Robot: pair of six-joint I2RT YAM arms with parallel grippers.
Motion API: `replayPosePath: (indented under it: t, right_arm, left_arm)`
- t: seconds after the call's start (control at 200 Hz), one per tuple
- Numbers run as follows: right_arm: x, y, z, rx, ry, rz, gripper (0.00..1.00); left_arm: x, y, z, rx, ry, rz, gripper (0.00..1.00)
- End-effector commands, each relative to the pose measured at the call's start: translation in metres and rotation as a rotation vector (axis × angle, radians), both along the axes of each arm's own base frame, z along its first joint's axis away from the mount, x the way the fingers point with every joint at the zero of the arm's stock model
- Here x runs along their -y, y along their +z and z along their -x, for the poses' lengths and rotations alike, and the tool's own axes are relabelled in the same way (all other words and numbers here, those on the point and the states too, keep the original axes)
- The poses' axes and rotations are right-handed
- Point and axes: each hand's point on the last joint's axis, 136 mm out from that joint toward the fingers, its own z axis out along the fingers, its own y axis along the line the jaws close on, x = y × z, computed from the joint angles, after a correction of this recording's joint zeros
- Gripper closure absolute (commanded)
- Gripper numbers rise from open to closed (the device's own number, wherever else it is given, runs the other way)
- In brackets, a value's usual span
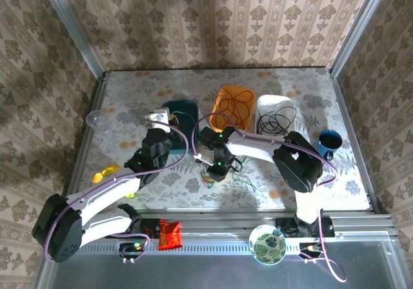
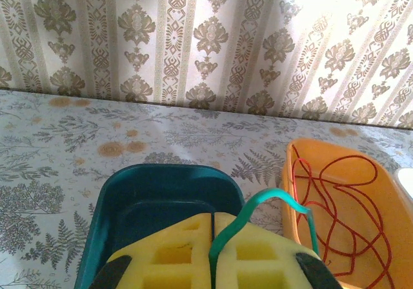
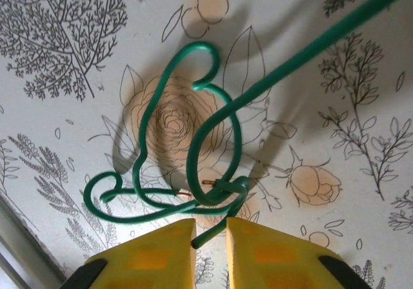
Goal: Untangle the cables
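The green cable (image 3: pixel 227 136) lies in a loose knotted loop on the flowered tablecloth, and one strand runs up and away to the upper right. My right gripper (image 3: pixel 210 234) hangs just over it, open by a narrow gap, with a free end of the green cable between its yellow pads. My left gripper (image 2: pixel 213 250) is shut on another stretch of the green cable (image 2: pixel 258 202), above the teal bin (image 2: pixel 161 173). The red cable (image 2: pixel 335 199) is coiled in the orange bin (image 1: pixel 221 102). The black cable (image 1: pixel 277 118) sits in the white bin.
A blue mug (image 1: pixel 329 140) stands at the right and a clear cup (image 1: pixel 95 118) at the left. A yellow object (image 1: pixel 106 171) lies beside the left arm. A red packet (image 1: pixel 170 233) and a patterned bowl (image 1: pixel 268 244) rest on the near rail.
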Motion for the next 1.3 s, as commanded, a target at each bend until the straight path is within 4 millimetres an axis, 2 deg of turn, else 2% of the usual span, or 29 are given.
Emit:
replayPosePath:
  t: [0.0,0.17,0.495,0.7,0.825,1.06,1.295]
  right_arm:
    - [0.004,0.008,-0.006,0.047,-0.040,-0.031,0.84]
    - [0.017,0.013,-0.012,0.049,-0.131,-0.082,0.92]
    - [0.050,0.024,-0.026,-0.032,-0.397,-0.239,0.96]
    - [0.069,0.029,-0.040,-0.075,-0.550,-0.302,0.97]
    - [0.084,0.021,-0.039,-0.132,-0.651,-0.295,0.97]
    - [0.110,0.005,-0.054,-0.172,-0.853,-0.292,0.98]
    - [0.121,-0.001,-0.060,-0.189,-0.928,-0.304,0.98]
  left_arm:
    - [0.002,0.016,-0.002,0.038,0.004,0.014,1.00]
    - [0.001,0.014,-0.002,0.034,0.013,0.006,1.00]
    - [-0.013,0.017,-0.003,0.050,0.077,-0.049,1.00]
    - [-0.048,0.014,0.000,0.029,0.230,-0.103,1.00]
    - [-0.072,0.009,0.006,0.007,0.314,-0.125,1.00]
    - [-0.113,0.003,0.019,-0.034,0.445,-0.179,1.00]
    - [-0.145,-0.003,0.026,-0.067,0.534,-0.207,1.00]
